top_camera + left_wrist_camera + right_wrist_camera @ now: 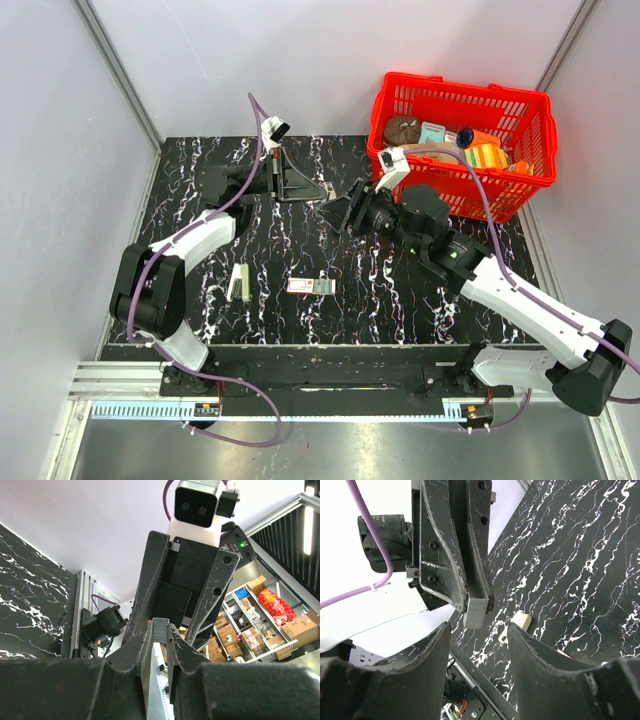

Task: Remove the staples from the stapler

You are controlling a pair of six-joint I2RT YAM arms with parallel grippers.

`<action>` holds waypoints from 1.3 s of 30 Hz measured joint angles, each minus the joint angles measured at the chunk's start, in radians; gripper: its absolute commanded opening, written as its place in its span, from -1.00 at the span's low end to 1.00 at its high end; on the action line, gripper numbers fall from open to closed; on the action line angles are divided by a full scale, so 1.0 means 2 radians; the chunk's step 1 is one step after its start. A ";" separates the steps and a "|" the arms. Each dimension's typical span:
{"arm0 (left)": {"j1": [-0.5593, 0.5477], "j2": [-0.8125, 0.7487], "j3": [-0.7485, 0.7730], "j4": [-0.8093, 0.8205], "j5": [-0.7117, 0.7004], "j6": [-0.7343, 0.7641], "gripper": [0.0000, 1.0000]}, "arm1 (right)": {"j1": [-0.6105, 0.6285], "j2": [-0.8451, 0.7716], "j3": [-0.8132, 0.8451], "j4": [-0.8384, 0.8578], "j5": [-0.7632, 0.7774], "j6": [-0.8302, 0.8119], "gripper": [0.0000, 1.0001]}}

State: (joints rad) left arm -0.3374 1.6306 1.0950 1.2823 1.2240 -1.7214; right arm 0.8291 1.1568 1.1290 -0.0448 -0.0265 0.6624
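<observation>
The table is patterned as black marble streaked with white veins, and the basket is coloured bright red, with orange, teal and brown things seen inside it. The arms are finished in white with black joints, and purple cables are run along them. The stapler is shown in plain grey, a small block in cream, a little box in red and white, and the walls in pale lilac-grey.
</observation>
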 measured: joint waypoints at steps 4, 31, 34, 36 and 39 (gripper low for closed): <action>-0.002 0.000 0.000 0.000 0.000 0.000 -1.00 | 0.000 0.008 0.007 0.010 -0.002 0.002 0.03; -0.003 -0.001 0.000 0.002 0.009 0.009 0.16 | -0.002 0.014 0.015 0.005 0.000 0.004 -0.82; -0.007 -0.001 0.000 0.005 0.029 0.013 0.98 | -0.002 0.014 0.015 0.006 0.004 0.004 -0.83; -0.009 -0.001 0.001 0.004 0.038 0.020 0.98 | -0.002 0.013 0.014 0.003 0.004 0.004 -0.83; 0.002 -0.001 0.010 0.005 0.049 0.036 0.98 | -0.002 0.011 0.010 -0.005 0.004 0.004 -0.85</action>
State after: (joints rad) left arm -0.3325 1.6291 1.1145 1.2915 1.3212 -1.6489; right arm 0.8253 1.1790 1.1500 -0.0551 -0.0193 0.6708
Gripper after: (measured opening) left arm 0.987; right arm 0.215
